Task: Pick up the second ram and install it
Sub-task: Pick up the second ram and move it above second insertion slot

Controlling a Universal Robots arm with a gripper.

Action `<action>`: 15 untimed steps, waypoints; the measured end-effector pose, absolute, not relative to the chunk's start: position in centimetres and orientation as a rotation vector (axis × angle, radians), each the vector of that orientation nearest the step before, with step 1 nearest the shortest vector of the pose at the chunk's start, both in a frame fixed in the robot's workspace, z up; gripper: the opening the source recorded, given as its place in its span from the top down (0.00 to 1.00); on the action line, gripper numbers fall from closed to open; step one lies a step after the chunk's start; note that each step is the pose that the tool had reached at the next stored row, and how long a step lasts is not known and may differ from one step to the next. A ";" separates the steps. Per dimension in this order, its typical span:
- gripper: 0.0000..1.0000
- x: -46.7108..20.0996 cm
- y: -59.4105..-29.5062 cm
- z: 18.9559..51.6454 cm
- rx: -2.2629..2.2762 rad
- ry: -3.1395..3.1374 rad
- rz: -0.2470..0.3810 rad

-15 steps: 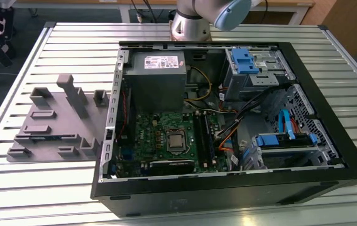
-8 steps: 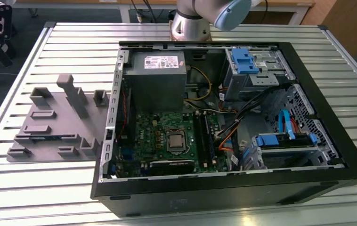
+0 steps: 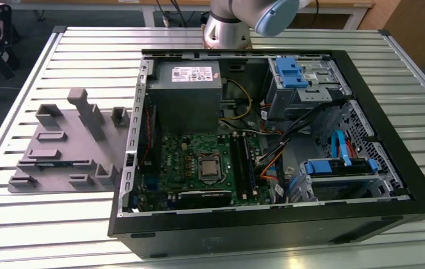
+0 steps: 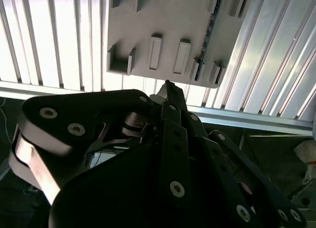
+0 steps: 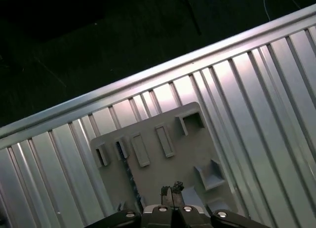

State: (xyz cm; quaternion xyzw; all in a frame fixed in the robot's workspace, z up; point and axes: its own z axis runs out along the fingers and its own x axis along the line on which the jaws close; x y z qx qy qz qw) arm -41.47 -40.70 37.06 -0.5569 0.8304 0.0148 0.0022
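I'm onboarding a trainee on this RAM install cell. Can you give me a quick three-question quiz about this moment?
1. True or false: the second ram is already seated on the motherboard.
2. In the first wrist view the gripper faces: A) the grey tray; B) the power supply; C) the drive cage.
3. Fill in: the tray sits on the exterior view's ____ of the computer case.
Key: 1 false, it stands in the tray; 2 A; 3 left.

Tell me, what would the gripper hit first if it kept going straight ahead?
Most likely the grey tray: in the first wrist view the gripper points at its flat surface, beside the second ram rather than on it. Depth is unclear.
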 end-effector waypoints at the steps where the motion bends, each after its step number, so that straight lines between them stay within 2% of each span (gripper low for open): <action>1: 0.89 -41.5 -40.7 37.1 -1.762 2.595 0.046; 15: 0.89 -41.5 -40.7 37.0 -1.986 2.432 0.047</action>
